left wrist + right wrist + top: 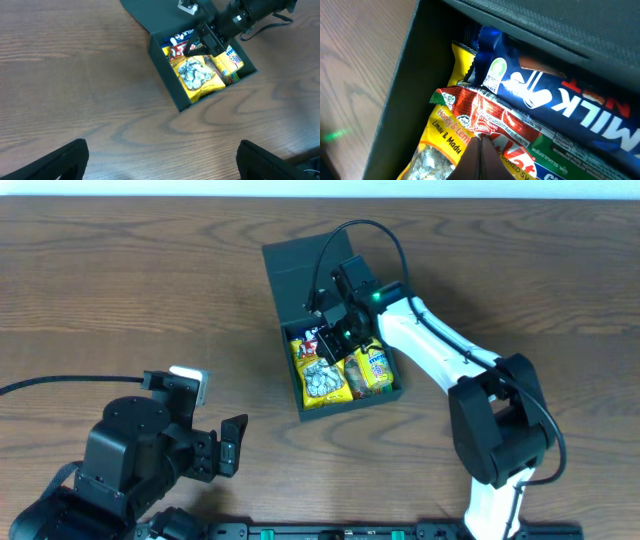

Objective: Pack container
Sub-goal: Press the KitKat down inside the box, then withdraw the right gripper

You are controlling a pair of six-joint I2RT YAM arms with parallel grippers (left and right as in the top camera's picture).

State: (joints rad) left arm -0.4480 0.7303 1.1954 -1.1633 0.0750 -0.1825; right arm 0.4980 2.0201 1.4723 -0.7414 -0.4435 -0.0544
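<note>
The container [300,275] is set on the counter [120,290] toward its far side, with the flap lid laid back and snack packets inside. The right pincer [481,150] is lowered into it, fully closed, its tips against a red wrapper [495,117] beside a blue bar [555,97]. Whether the wrapper is pinched cannot be told. The left pincer [161,155] is held wide open and empty, well apart from the container.

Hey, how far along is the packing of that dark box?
Mostly done: several snack packets already lie in the container. In hand: the right gripper, shut, has its tips on the red packet. The left gripper hangs open and empty over the table. Left, probably: closing the open lid.
</note>
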